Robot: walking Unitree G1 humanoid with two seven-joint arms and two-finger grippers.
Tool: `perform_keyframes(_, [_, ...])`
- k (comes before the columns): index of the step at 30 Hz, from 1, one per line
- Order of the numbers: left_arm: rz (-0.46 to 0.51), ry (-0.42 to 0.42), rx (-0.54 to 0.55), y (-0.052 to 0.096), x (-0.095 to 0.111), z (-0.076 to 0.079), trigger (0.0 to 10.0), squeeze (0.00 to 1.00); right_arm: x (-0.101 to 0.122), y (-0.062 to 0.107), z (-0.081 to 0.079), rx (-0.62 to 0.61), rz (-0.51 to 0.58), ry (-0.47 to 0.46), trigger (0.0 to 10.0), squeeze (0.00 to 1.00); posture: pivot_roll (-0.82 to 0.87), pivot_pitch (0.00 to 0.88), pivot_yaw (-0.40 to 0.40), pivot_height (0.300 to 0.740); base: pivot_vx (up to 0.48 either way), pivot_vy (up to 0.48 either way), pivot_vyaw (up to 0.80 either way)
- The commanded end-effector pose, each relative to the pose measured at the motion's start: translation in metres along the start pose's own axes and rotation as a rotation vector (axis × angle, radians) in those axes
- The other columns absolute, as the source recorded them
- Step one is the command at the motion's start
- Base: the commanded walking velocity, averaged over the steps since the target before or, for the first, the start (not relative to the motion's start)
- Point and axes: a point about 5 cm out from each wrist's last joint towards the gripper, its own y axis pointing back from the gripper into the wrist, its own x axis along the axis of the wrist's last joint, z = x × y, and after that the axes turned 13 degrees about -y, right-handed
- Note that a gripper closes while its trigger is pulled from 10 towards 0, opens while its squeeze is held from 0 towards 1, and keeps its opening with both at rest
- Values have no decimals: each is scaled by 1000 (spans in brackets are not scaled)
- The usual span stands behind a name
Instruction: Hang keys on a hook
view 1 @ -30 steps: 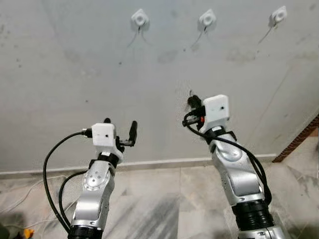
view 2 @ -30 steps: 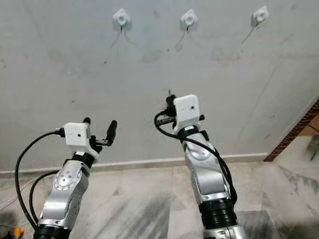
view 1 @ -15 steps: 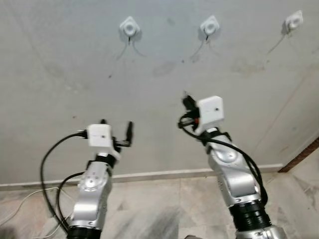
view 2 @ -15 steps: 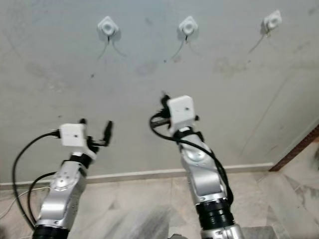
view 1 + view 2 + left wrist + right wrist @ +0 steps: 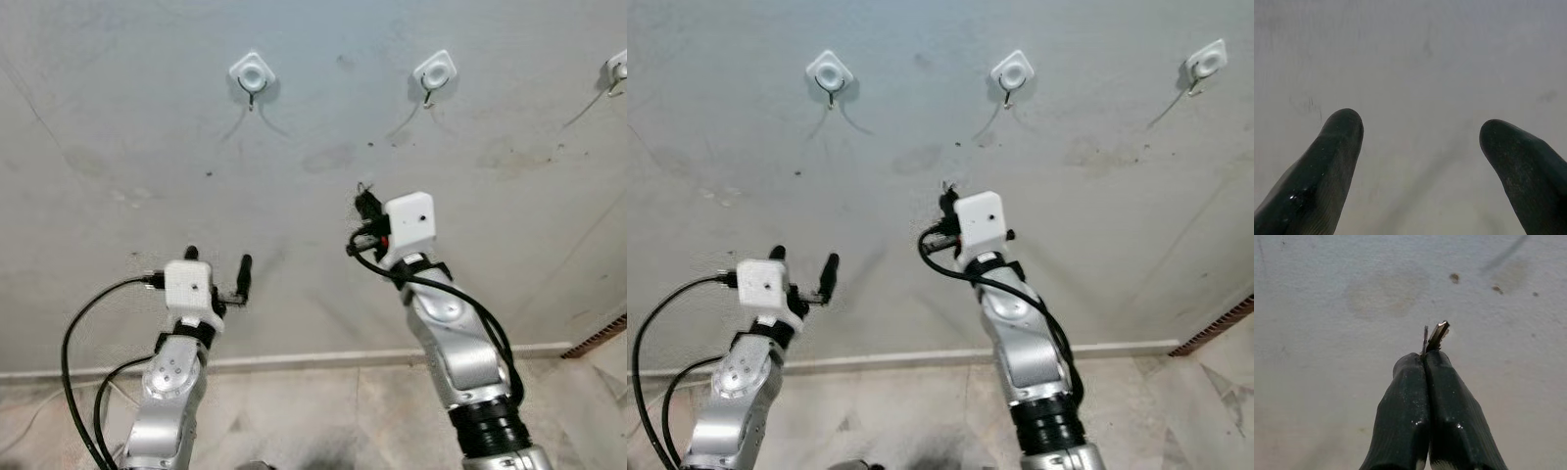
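Grey stained plaster wall [image 5: 147,127]; white skirting strip [image 5: 294,360] at base; grey marbled tile floor [image 5: 333,421].

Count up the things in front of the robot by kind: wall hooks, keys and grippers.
Wall hooks: 3
Keys, pinched in the right gripper: 1
Grippers: 2, the left gripper open
Total: 6

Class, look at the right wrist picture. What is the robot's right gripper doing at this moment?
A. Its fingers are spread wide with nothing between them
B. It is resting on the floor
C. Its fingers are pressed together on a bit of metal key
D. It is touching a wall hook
C: the right gripper has its fingers closed together, with the keys poking out from the tips, in front of the bare wall.
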Motion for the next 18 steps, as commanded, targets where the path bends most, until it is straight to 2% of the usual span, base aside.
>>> perform_keyframes(1, [-16,-24,23,6,-5,-8,10000,0,6,-1,-17,90,28,-19,10000,0,33,111,9,740,0,0,0])
perform_keyframes(6, [-18,-23,32,11,-4,-8,10000,0,9,-4,-41,257,27,25,10000,0,71,134,1,740,0,0,0])
perform_keyframes(8, [-20,-25,34,13,-4,-9,10000,0,10,-6,-46,294,26,21,10000,0,71,134,1,740,0,0,0])
perform_keyframes(12, [-36,-29,46,25,-6,-11,10000,0,16,-9,-62,439,31,35,10000,0,117,160,-10,740,0,0,0])
perform_keyframes(18, [-77,-23,50,39,-14,-15,10000,0,26,-17,-69,524,50,0,10000,0,144,174,-19,740,0,0,0])
